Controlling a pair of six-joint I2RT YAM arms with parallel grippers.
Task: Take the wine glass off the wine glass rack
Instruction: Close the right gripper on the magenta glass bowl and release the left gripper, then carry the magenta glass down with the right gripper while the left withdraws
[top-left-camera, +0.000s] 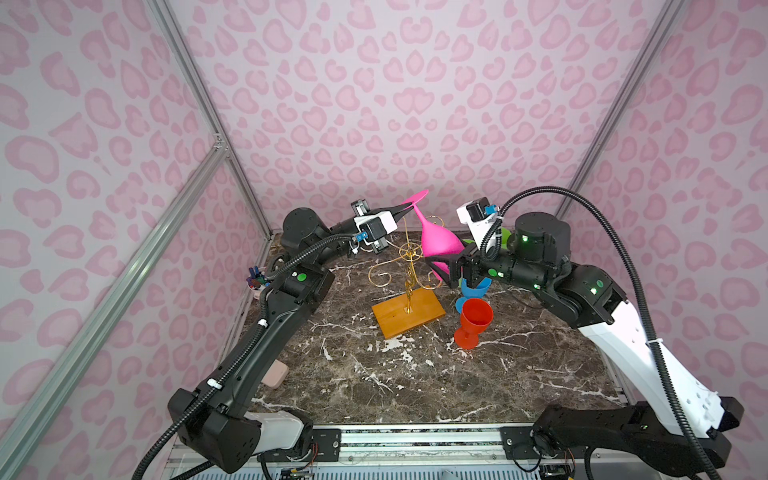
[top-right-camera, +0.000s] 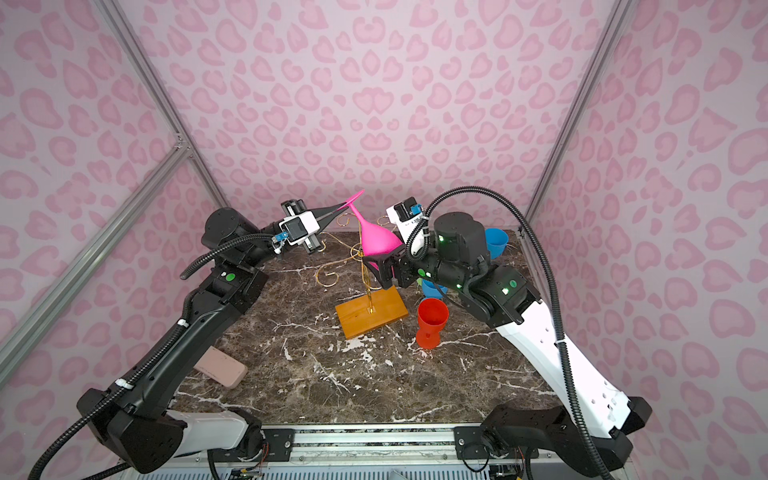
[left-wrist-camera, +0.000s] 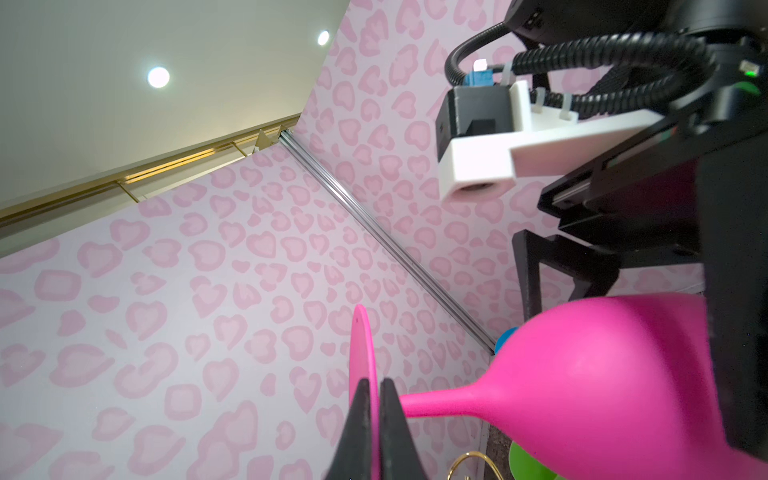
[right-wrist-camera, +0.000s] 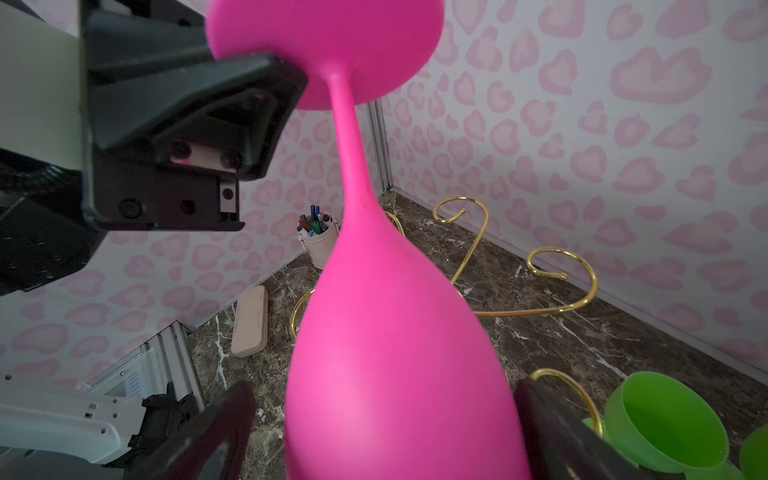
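Steadiness matters: left gripper (top-left-camera: 408, 209), clamped on the wine glass (top-left-camera: 438, 243) foot, should hold it until right gripper (top-left-camera: 443, 270), spread around the bowl, closes on it, and then let go.

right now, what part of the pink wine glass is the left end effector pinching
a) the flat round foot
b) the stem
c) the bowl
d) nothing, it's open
a: in the left wrist view the left end effector is shut on the thin disc foot of the pink wine glass, with stem and bowl clear of it.
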